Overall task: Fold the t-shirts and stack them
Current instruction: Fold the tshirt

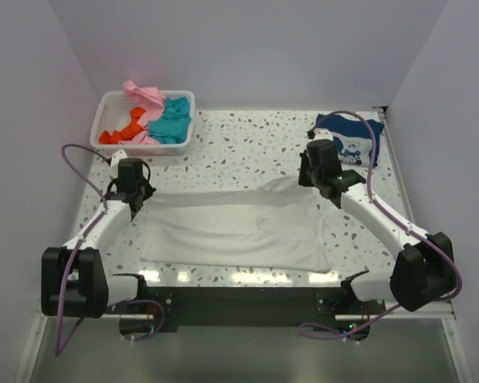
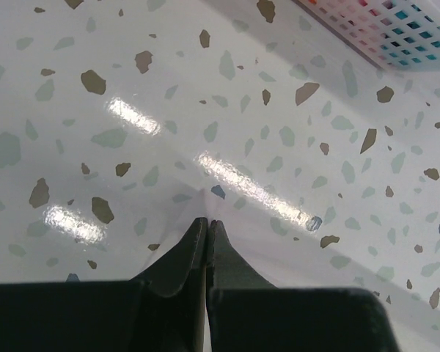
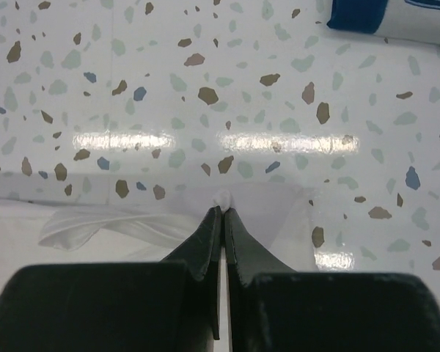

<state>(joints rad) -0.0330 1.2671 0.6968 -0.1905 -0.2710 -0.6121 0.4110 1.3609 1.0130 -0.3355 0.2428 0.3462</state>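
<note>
White t-shirt [image 1: 239, 231] lies spread on the desk [image 1: 247, 152] — right end effector [image 3: 224, 209] clamped on its far edge, left end effector [image 2: 207, 222] pressed together by the far-left corner, grip unclear.

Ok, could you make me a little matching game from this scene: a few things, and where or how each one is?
Things:
1. white shirt
2. navy shirt
3. basket
4. right pincer

Places or states:
A. far right corner
B. clamped shut on a bit of cloth
C. far left corner
D. spread out flat in the middle

Pairs: 1-D, 2-A, 3-C, 4-B
</note>
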